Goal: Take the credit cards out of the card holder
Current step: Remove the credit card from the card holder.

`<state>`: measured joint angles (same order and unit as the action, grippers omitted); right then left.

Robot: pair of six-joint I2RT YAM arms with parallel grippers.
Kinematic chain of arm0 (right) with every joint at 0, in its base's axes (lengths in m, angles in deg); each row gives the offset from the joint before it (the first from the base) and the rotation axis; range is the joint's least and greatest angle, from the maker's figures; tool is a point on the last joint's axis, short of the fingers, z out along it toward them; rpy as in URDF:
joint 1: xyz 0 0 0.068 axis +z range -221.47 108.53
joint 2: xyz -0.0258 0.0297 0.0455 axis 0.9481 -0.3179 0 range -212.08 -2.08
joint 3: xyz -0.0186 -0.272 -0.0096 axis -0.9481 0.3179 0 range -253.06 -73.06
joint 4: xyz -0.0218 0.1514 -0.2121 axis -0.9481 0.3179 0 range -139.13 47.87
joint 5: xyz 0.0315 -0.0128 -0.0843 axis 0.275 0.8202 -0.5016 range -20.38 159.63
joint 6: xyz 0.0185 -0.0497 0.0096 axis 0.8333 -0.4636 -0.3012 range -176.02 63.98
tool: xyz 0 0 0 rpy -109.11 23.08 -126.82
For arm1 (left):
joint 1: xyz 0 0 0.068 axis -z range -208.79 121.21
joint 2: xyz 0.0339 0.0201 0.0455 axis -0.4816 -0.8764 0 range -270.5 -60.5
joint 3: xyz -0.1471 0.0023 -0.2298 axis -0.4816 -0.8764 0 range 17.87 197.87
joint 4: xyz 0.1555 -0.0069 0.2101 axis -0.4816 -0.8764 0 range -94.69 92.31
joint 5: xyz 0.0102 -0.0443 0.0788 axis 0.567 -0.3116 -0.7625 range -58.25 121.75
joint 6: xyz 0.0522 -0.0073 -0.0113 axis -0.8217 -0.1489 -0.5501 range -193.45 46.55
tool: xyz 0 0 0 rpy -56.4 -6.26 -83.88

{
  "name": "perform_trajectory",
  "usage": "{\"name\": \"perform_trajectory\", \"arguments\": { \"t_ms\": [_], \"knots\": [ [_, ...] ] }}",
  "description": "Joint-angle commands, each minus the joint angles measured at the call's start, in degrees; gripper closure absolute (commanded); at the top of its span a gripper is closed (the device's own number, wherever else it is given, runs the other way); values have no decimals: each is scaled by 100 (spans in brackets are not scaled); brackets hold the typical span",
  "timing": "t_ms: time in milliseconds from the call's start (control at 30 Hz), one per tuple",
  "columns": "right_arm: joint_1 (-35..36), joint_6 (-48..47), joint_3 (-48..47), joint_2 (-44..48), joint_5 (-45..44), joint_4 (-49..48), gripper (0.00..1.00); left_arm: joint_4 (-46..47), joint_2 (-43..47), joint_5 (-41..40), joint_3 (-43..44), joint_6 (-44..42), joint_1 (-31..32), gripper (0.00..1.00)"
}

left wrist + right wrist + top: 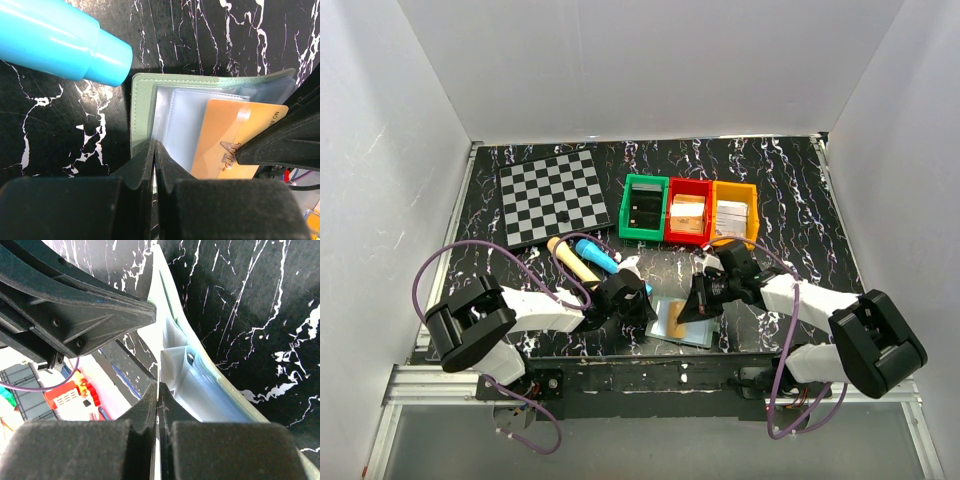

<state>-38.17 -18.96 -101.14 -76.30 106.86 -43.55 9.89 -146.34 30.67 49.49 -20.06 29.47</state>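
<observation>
Pinching card holder (pixel 142 100) edge, left hand (pixel 154 150) low; right hand (pixel 159 390) grips card (pixel 225 125)

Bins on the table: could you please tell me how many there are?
3, side by side right of the checkerboard: a green bin on the left, a red bin in the middle, an orange bin on the right.
</observation>
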Motion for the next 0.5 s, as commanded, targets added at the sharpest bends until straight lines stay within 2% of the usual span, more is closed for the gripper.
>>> {"name": "perform_trajectory", "arguments": {
  "t_ms": [0, 467],
  "knots": [
    [-60, -129, -207, 197, 47, 101, 99, -581, 68, -234, -182, -83, 10, 100],
    [-96, -243, -479, 504, 21, 1032, 99, -626, 199, -314, -217, -56, 19, 100]
  ]
}}
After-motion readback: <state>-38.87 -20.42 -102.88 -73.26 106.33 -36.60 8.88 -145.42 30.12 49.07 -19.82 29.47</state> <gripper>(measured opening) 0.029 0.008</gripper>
